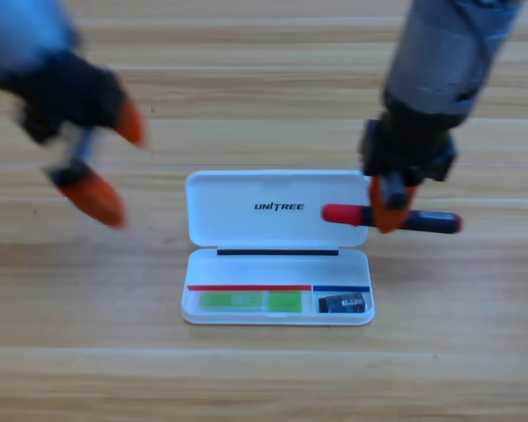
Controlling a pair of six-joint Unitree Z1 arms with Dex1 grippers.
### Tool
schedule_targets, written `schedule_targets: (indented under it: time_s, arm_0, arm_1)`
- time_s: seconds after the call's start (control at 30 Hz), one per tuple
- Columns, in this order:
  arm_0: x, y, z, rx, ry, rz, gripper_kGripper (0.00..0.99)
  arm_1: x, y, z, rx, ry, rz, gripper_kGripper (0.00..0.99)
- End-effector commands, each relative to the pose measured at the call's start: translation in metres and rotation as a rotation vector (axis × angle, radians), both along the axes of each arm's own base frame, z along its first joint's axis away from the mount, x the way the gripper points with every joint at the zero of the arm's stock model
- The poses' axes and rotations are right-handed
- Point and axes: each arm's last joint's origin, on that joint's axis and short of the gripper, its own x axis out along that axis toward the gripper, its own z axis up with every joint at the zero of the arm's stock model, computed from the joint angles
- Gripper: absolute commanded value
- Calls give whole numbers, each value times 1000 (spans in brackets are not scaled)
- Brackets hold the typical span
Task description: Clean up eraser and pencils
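The open white case point(279, 248) lies at the table's middle. In its long tray compartment rests the green pencil point(249, 301). The dark eraser point(343, 303) sits in the small right compartment. My right gripper point(389, 211) is shut on the black pencil with the red cap point(348, 214), carried level over the right edge of the case's lid. My left gripper point(106, 163) is blurred at the upper left, away from the case, its orange jaws spread wide and holding nothing.
Bare wooden table point(264, 378) surrounds the case on all sides. The right arm point(440, 70) comes down from the top right above the case's lid.
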Motion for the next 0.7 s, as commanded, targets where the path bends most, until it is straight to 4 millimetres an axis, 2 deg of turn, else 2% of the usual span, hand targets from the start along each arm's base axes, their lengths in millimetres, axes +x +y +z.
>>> schedule_targets:
  time_s: [0.03, 0.17, 0.33, 0.7]
  arm_0:
    - [12, 78, 3, -33, 20, 196, 990]
    - [14, 91, -5, -80, 50, 232, 990]
    - [5, 100, -7, -117, 46, 248, 990]
    - [-8, 109, -7, -120, 39, 246, 990]
  arm_1:
    - [-1, 52, -60, -91, 83, 64, 0]
    - [5, 72, -72, -89, 53, 82, 0]
    - [10, 88, -87, -99, 26, 99, 0]
    - [18, 98, -102, -112, -6, 99, 0]
